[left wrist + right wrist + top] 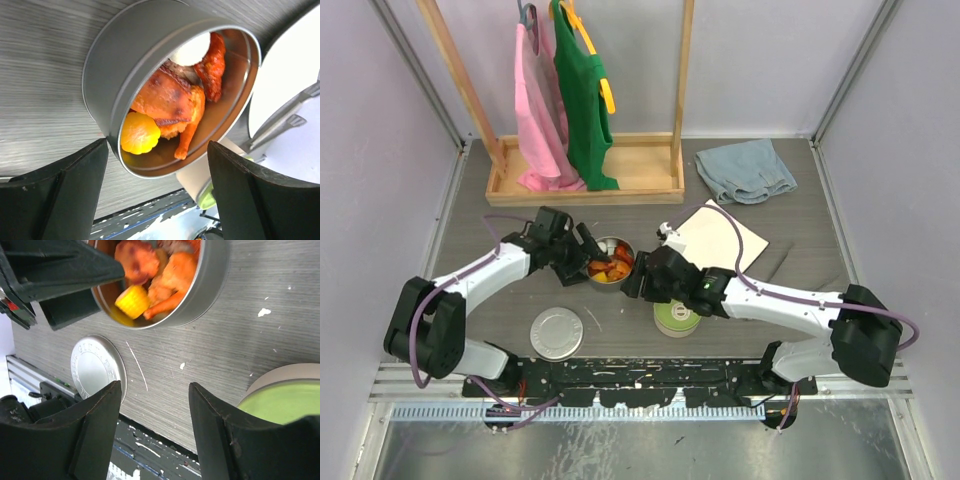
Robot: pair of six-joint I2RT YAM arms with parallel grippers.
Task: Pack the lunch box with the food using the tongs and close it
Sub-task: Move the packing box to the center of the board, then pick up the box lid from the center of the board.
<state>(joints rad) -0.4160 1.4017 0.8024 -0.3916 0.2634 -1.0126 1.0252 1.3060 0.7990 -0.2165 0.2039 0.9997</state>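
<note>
Left fingers (55,195) apart, round brushed-steel tin (130,60), glossy orange chunks (167,100)

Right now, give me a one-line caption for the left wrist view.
Open left claw faces the uncovered steel tin filled with orange and red food.

The bench (480,250) is a grey top with a fine wood grain, marked by a few small white specks (264,312) and one thin pale scratch (136,365). Near its middle stands an open tin (130,55), round and shallow. On the near side of that tin and to its left, a flat steel lid (557,333) lies well apart from it. Near and to its right sits a second tin (677,320), capped in lime green. A white square plate (720,235) lies just beside the open tin on the right, turned cornerwise. Beyond the tin, at the far edge, rests the tray-like base of a wooden rack (590,197), and further right a crumpled grey-blue cloth (745,170).
</note>
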